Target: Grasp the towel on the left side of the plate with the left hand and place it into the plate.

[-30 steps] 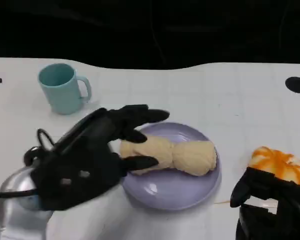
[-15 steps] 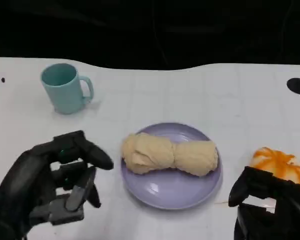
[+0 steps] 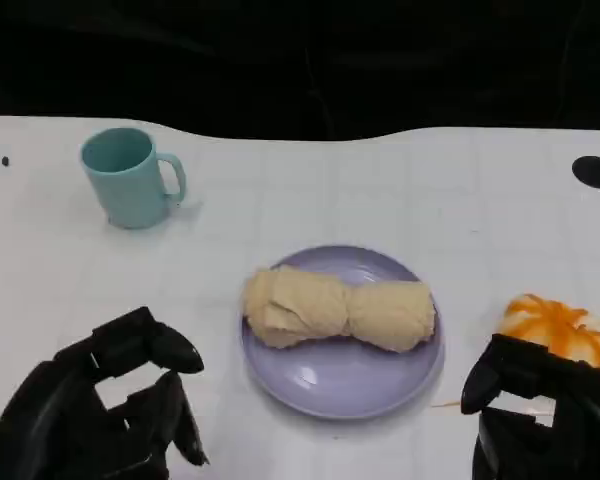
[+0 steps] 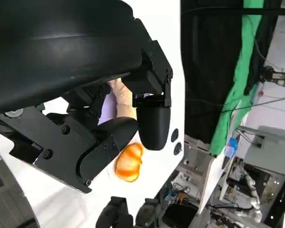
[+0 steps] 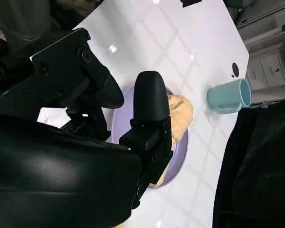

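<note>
The rolled beige towel (image 3: 338,310) is seen lying across the lavender plate (image 3: 342,378), which is set near the middle of the white table (image 3: 430,200), toward its near edge. The left hand (image 3: 95,420) is held at the near left corner, apart from the plate; its fingers (image 3: 165,348) are mostly closed and nothing is gripped. The right hand (image 3: 545,420) is placed at the near right corner, with its fingers curled in and nothing seen held. An orange pumpkin-like object (image 3: 558,328) is found just beyond it. A teal mug (image 3: 130,177) is stood toward the far left corner.
</note>
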### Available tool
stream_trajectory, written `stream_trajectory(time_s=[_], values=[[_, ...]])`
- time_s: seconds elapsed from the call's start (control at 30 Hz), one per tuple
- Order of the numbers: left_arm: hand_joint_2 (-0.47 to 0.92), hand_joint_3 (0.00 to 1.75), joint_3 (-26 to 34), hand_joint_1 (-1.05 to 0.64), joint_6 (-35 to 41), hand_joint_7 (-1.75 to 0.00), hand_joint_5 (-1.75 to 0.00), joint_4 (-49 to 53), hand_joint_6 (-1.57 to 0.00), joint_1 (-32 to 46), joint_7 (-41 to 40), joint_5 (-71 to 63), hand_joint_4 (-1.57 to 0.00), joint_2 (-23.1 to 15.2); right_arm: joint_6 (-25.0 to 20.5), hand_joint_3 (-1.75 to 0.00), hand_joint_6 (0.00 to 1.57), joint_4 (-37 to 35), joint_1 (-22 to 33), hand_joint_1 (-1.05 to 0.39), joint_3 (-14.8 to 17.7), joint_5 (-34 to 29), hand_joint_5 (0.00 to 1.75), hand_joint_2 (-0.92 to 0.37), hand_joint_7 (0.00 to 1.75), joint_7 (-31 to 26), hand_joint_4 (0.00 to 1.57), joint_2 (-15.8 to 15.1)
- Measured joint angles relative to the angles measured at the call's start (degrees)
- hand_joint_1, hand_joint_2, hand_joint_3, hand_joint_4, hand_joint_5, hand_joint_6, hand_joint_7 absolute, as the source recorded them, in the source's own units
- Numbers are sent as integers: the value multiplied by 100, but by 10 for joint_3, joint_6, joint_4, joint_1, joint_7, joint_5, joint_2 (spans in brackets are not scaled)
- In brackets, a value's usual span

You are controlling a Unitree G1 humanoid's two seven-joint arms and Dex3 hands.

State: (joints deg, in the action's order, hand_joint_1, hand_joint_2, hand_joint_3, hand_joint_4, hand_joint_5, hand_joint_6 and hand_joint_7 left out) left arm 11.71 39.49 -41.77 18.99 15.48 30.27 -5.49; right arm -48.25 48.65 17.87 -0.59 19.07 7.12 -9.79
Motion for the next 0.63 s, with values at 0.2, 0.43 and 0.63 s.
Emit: stream_trajectory(time_s=[0.2, 0.43, 0.63], values=[[51, 128, -11, -10, -19, -160, -175, 22, -76, 1, 1, -7, -83, -17, 16, -135, 59, -5, 4, -7, 3, -3, 175, -51, 168, 5, 77, -5], [54, 120, -21, -10, -43, -152, -175, 39, -81, 11, 6, -7, -82, -34, 16, -136, 59, -5, 7, -5, 3, -3, 175, -52, 169, 5, 76, -7], [54, 120, -23, -9, -43, -152, -175, 44, -81, 11, 6, -7, -82, -49, 17, -136, 59, -5, 6, -6, -6, -5, 175, -52, 168, 1, 77, -7]])
